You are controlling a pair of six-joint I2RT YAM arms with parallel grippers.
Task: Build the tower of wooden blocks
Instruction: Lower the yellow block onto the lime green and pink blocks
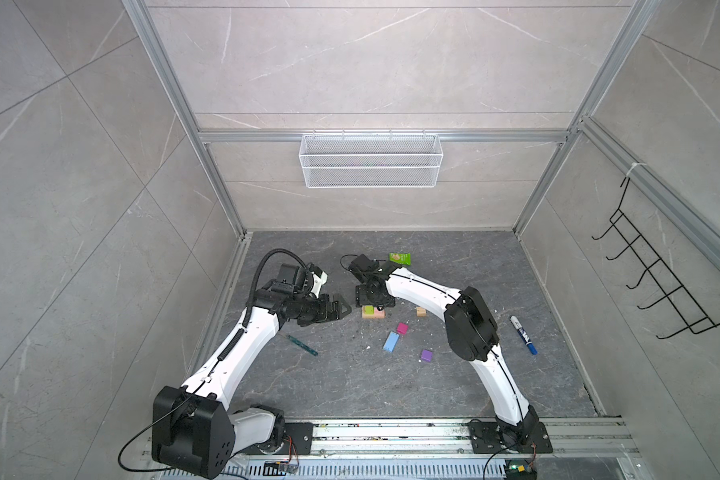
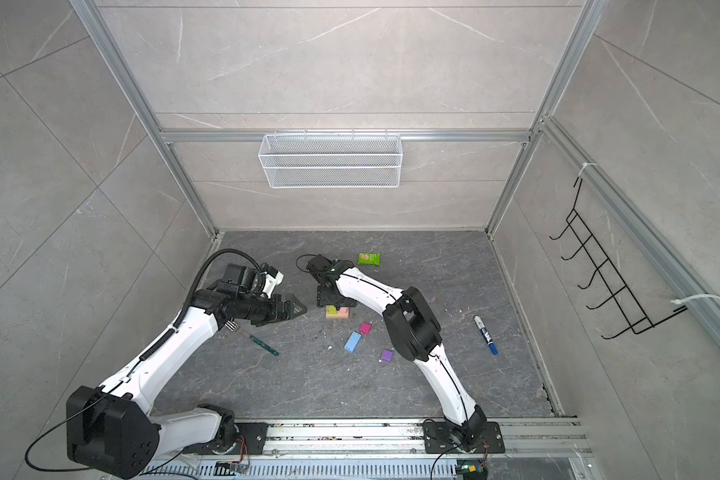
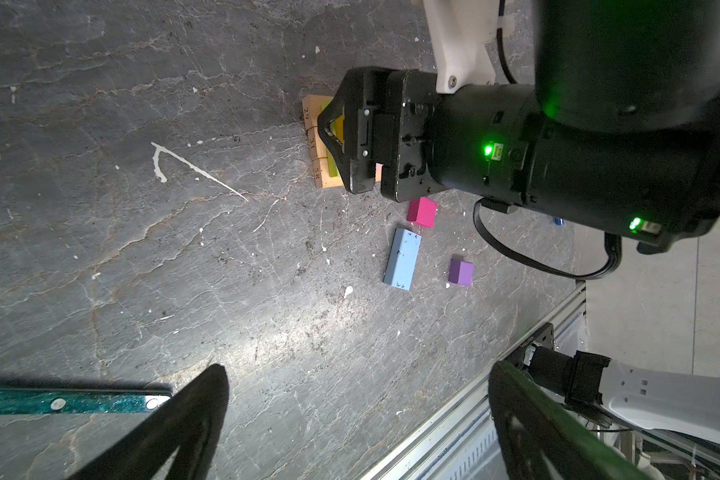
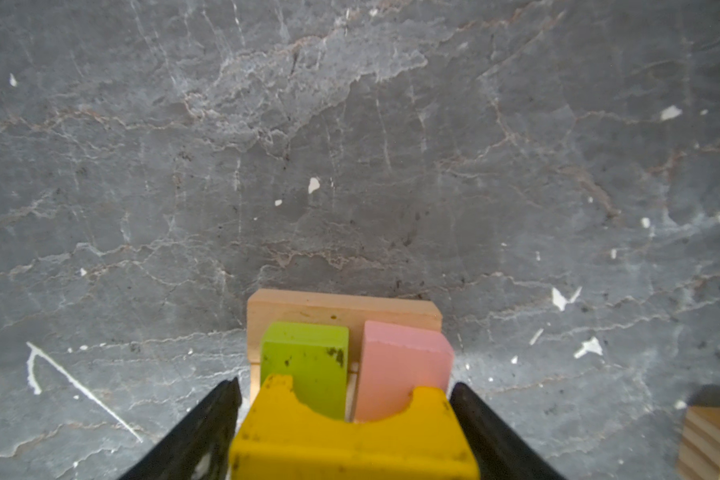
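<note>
Tabletop (image 1: pixel 350 386): dark stone. In a top view we see the tower near its middle and the spare blocks toward 5 o'clock of it.
Left gripper (image 1: pixel 344 308): parked at 9 o'clock of the tower, fingers spread wide and empty. We would leave it there, clear of the stack.
Right gripper (image 4: pixel 346 384): over the tower, its fingers closed against both sides of the yellow block, as far as the right wrist view shows.
Tower (image 1: pixel 373 313): a tan base (image 4: pixel 341 305) with two coloured blocks side by side on it. We judge the build to be at its third layer.
Light blue bar (image 1: pixel 391 341): flat at 5 o'clock of the tower, well apart, waiting.
Yellow block (image 4: pixel 350 440): notched on one edge, lying across the two blocks below. We cannot tell whether it bears on them yet.
Step done well: we lower straight, keep the yellow block square and spanning both supports, part the fingers evenly without dragging, then lift straight up.
Lime block (image 4: pixel 304 357) and pink block (image 4: pixel 404 361): a thin gap between them, and the pink one looks slightly turned. A sideways nudge could spread them.
Magenta block (image 1: pixel 402 328) and purple block (image 1: pixel 427 355): loose near the blue bar.
Tan block (image 1: pixel 421 311): loose at 3 o'clock of the tower.
</note>
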